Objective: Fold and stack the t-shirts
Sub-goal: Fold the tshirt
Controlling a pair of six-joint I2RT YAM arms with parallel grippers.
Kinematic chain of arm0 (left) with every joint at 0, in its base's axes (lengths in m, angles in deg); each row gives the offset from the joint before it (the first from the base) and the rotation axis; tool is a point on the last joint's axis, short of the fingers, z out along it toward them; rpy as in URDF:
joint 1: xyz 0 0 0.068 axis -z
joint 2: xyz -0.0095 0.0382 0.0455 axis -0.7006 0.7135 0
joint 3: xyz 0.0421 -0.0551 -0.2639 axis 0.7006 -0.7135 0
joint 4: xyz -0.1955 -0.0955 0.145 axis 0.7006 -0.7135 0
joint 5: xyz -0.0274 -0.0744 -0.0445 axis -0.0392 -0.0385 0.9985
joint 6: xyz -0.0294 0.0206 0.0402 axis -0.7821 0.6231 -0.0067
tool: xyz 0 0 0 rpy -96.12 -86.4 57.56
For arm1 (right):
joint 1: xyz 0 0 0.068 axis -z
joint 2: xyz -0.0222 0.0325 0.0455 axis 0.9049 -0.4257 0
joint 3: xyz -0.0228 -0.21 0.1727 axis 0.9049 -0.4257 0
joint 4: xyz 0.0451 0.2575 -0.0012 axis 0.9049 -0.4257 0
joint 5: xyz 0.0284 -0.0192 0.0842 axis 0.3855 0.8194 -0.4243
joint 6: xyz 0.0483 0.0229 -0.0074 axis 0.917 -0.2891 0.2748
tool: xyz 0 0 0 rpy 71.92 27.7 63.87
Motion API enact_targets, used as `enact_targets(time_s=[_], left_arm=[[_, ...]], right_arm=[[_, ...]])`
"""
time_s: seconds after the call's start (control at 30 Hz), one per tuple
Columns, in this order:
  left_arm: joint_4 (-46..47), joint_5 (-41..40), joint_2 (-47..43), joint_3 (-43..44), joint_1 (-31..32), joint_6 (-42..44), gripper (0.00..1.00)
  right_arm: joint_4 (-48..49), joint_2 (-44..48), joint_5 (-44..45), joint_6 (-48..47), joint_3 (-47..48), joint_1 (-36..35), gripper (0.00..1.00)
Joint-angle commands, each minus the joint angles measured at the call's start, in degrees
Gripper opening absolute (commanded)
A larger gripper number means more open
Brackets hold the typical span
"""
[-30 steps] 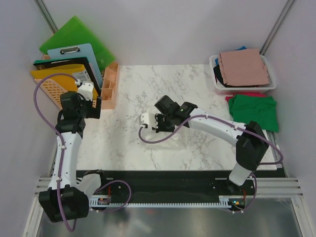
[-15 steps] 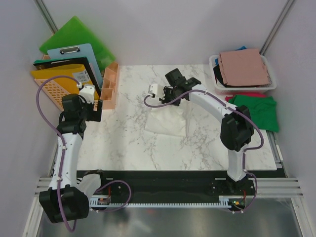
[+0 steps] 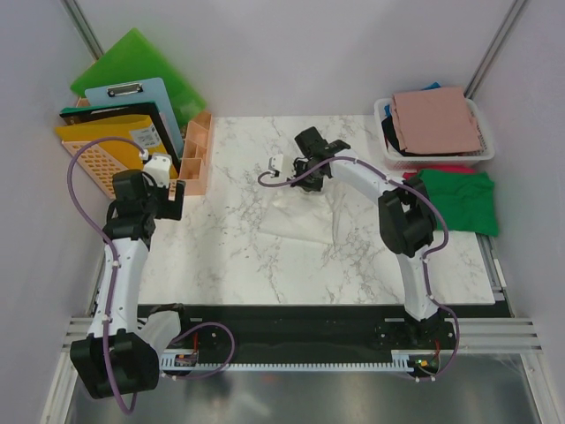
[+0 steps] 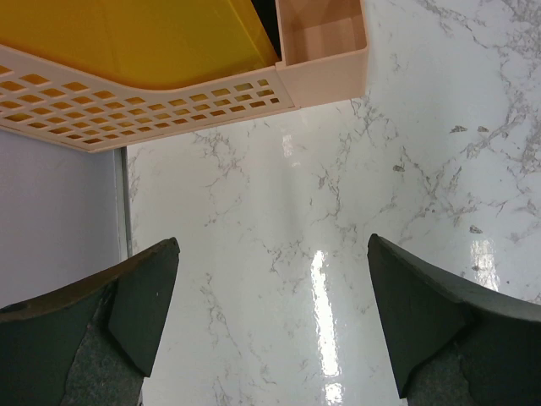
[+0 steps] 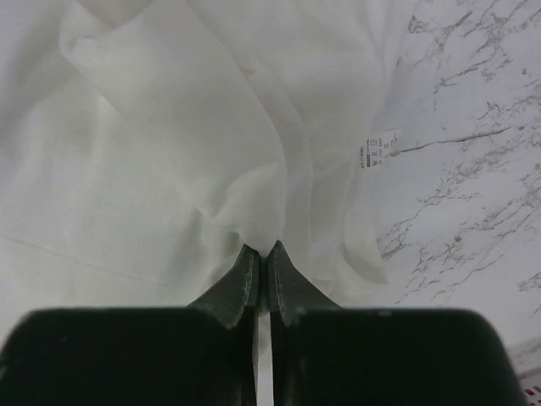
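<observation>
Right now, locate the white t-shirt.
In the top view, the white t-shirt lies centred on the table, its far end pinched by the right tool.

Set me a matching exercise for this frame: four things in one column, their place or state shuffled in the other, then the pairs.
1. white t-shirt
2. dusty-pink t-shirt
3. green t-shirt
4. left tool

A. on top of the pile in the white basket
B. open above the bare marble table
C. pinched by the right tool
D. lying beside the basket, on its near side

Pairs: 1-C, 2-A, 3-D, 4-B
</observation>
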Motion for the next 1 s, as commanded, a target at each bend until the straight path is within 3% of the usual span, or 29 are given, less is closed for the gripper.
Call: enact_targets(time_s=[0.0, 0.03, 0.1, 0.17, 0.2, 0.3, 0.57, 0.77, 0.97], left_arm=[[0.6, 1.0, -0.8, -1.0, -0.3, 1.8, 1.00], [0.5, 1.5, -0.9, -1.0, -0.5, 1.7, 1.00], [0.1, 2.4, -1.1, -1.4, -0.4, 1.2, 1.00], [-0.4, 3.6, -1.2, -1.4, -0.5, 1.0, 1.00], [-0.8, 3.9, -1.2, -1.5, -0.5, 0.9, 1.00], [-1.5, 4.7, -1.5, -1.5, -0.5, 1.0, 1.00], [-2.5, 6.8, -1.9, -1.5, -0.4, 0.4, 1.00], [-2.4, 7.9, -2.6, -2.8, -0.4, 0.2, 1.00], [-2.4, 8.6, -2.3, -3.7, -0.4, 0.2, 1.00]], right_arm=[[2.0, -2.2, 0.1, -0.5, 4.0, 1.7, 0.00], [2.2, -2.7, 0.2, -0.4, 4.5, 2.3, 0.00], [3.4, -4.0, 1.7, -0.1, 5.5, 2.7, 0.13], [7.0, -4.2, 2.8, 1.3, 4.5, 3.3, 0.40], [8.4, -4.3, 3.9, 2.0, 4.0, 3.5, 0.69], [12.5, -4.1, 6.6, 3.6, 2.3, 3.8, 0.97], [27.3, 1.3, 15.9, 11.8, -4.1, 4.0, 0.98], [16.8, 7.1, 14.8, 24.3, 0.3, 3.9, 0.98], [9.8, 20.5, 6.5, 32.9, -8.7, 3.9, 0.98]])
